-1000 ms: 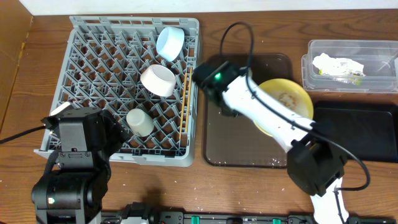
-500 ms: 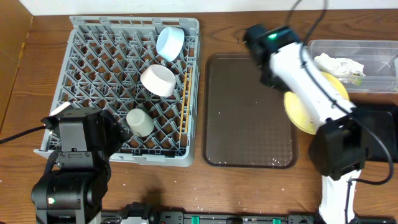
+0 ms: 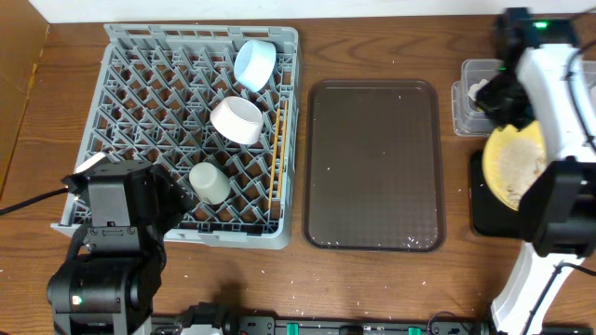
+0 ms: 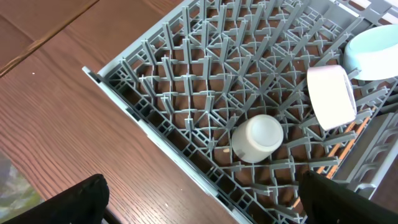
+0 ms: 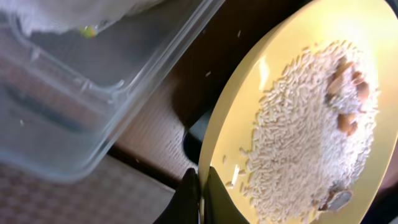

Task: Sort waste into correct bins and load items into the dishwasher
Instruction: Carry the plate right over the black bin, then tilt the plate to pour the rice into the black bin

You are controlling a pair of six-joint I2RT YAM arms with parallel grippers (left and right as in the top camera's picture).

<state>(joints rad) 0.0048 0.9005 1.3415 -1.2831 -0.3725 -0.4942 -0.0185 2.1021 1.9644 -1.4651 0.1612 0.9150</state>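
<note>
1. where the right gripper [image 5: 198, 200] shows in its wrist view, its two dark fingers are clenched on the near rim of the round yellow plate [image 5: 261, 81], one finger on each face.
2. the plate carries a heap of white rice [image 5: 311, 130] with a few brownish bits at its right side.
3. from overhead the plate [image 3: 515, 167] sits at the far right of the table, above the left part of the black rectangular bin [image 3: 480, 214]; it looks oval, so tilted.
4. the clear plastic container [image 3: 468, 79] lies just beyond the plate, with crumpled white waste [image 5: 68, 9] inside.
5. the brown rectangular tray [image 3: 372, 167] is mid-table, between the bin and the rack.
6. the grey plastic dish rack [image 3: 130, 56] is on the left and holds a light blue bowl [image 3: 253, 63] at its far right, a white bowl [image 3: 236, 120] on its side, a small cream cup [image 3: 209, 182] nearer, and orange sticks [image 3: 276, 154] along the right wall.
7. the left gripper [image 4: 205, 199] hangs over the rack's near-left corner, released, fingers wide apart and grasping nothing.
</note>
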